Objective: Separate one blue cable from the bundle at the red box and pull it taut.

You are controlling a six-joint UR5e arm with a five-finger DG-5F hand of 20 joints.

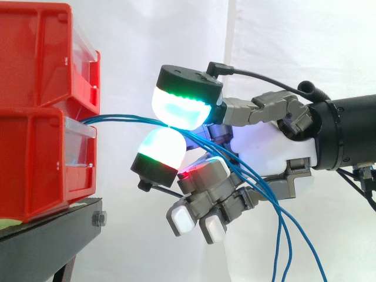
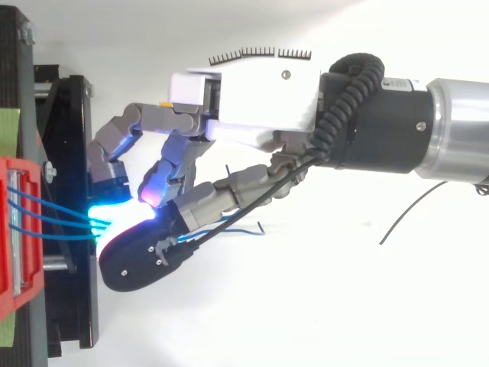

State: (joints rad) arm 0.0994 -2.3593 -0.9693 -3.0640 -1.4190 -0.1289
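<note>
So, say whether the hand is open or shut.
Shut: on the hand, glowing pads pinch the thin blue cables beside the red plastic box.

Glossy red plastic bins (image 1: 35, 147); matt black stand (image 1: 53, 226); smooth blue cables (image 1: 117, 118); white cloth curtain (image 1: 294, 35).

The upper bin (image 1: 35, 53) sits on the lower bin (image 1: 29, 164), both at the left on the stand (image 1: 53, 226), with the curtain (image 1: 294, 35) behind. The cables (image 1: 117, 119) leave the front of the lower bin, just under the upper one, and run right to the hand (image 1: 267, 150), which comes in from the right. There they pass between two pads (image 1: 179, 108), one above and one below, closed on what seems to be the whole bundle. Right of the pads they drop across the lower fingers, on the camera's side.
</note>
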